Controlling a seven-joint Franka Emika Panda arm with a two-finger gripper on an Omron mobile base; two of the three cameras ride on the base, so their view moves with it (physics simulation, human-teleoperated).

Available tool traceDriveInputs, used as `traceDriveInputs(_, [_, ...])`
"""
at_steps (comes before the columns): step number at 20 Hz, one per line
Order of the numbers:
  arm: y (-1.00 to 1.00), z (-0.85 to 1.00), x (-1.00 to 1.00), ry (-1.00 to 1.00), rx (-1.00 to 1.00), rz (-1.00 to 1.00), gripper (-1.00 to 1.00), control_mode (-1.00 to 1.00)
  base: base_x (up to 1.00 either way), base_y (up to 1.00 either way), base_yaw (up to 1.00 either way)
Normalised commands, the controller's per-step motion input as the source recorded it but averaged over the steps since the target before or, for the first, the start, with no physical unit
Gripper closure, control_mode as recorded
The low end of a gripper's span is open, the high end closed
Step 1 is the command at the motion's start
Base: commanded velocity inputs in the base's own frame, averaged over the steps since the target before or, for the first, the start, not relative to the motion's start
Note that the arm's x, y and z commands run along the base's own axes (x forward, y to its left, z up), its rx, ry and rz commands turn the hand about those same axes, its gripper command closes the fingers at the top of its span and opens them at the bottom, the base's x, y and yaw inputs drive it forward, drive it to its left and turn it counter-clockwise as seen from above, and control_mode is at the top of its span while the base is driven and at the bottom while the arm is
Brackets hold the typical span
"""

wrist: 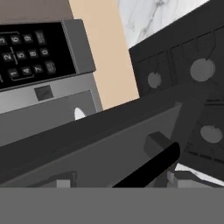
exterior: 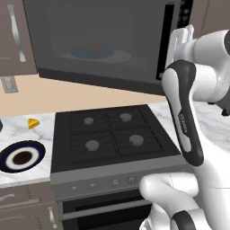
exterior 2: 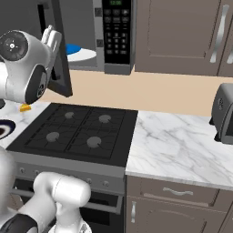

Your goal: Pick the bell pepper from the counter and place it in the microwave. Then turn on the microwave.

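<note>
Shows the pepper (exterior: 95, 48) resting on a blue plate inside the microwave (exterior 2: 99, 36), seen through the door (exterior: 58, 45) glass at upper middle of the left base view, so placing looks done. Puts the fingers (exterior 2: 51, 37) against the open door's free edge at upper left of the right base view, probably to swing it shut before reaching the keypad (exterior 2: 116, 32). Cannot tell whether spread or pressed together.

Black stovetop (exterior: 110, 134) between counters — yellow wedge (exterior: 33, 123) behind dark-rimmed plate (exterior: 21, 156); silver toaster (exterior 2: 223, 113) far right.
</note>
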Motion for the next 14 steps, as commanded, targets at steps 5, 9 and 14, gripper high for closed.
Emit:
traceDriveInputs(5, [-0.13, 0.00, 0.50, 0.04, 0.01, 0.00, -1.00, -1.00, 0.00, 0.00, 0.00])
traceDriveInputs(9, [-0.09, 0.00, 0.45, 0.03, 0.01, 0.00, -1.00, -1.00, 0.00, 0.00, 0.00])
traceDriveInputs(14, [-0.05, 0.01, 0.42, 0.03, 0.01, 0.00, -1.00, -1.00, 0.00, 0.00, 0.00])
